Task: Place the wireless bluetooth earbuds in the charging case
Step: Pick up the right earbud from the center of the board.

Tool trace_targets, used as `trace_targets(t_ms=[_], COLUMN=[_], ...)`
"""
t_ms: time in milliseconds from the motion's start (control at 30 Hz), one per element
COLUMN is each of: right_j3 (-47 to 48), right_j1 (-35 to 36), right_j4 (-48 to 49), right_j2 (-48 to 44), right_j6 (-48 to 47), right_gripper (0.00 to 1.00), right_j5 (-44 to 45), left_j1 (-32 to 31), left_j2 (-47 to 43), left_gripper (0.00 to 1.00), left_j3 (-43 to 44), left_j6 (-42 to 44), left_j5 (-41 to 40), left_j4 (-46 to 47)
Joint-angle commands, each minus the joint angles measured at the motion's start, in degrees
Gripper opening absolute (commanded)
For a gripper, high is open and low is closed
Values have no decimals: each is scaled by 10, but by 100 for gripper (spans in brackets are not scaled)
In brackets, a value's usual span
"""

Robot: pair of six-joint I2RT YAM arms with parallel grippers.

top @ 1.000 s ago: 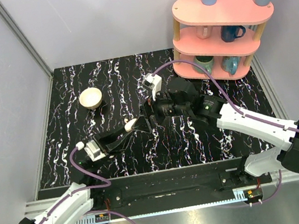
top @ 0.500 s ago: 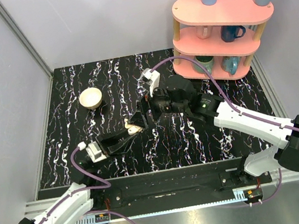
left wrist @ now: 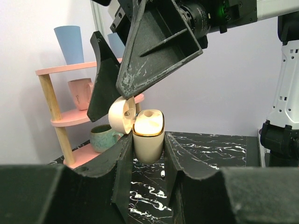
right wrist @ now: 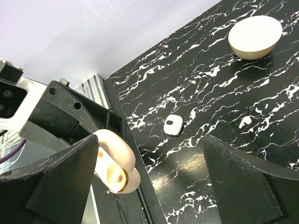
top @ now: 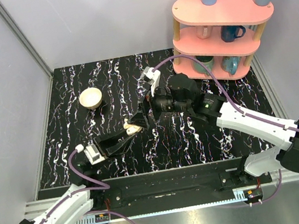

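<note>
Two grippers are recorded: the left gripper (left wrist: 147,151) is clamped on the upright, open-lidded charging case (left wrist: 148,137), and the right gripper (right wrist: 150,140) is spread empty just above it. One earbud (right wrist: 245,122) is seen loose on the table (right wrist: 210,93) beyond the case, and is judged nearer the right gripper.

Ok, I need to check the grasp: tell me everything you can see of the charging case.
The charging case is a small, cream-white, glossy plastic box with rounded corners and a gold-looking rim. Its hinged lid is open, showing a socket. It stands upright, clamped between the left gripper's fingers. The open right gripper hangs close over it.
</note>
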Motion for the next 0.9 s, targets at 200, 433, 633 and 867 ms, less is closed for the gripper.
trace_targets(t_ms=[200,433,633,867], right_j3=[14,21,-10,-52], right_j1=[-3,-10,-75,-200], right_j4=[35,40,14,-10], right_j2=[-29,-42,-33,30], right_j6=[18,19,118,150], right_gripper=[100,100,100,97], right_j5=[40,72,223,119], left_j1=[-3,-3,-3,-3], left_j2=[-4,-23,-29,-75], left_gripper=[0,0,0,0], left_j3=[-22,-22,-22,-20], left_j6=[8,17,20,28], left_j5=[-7,-20,-21,-20], left_j4=[83,55,50,3])
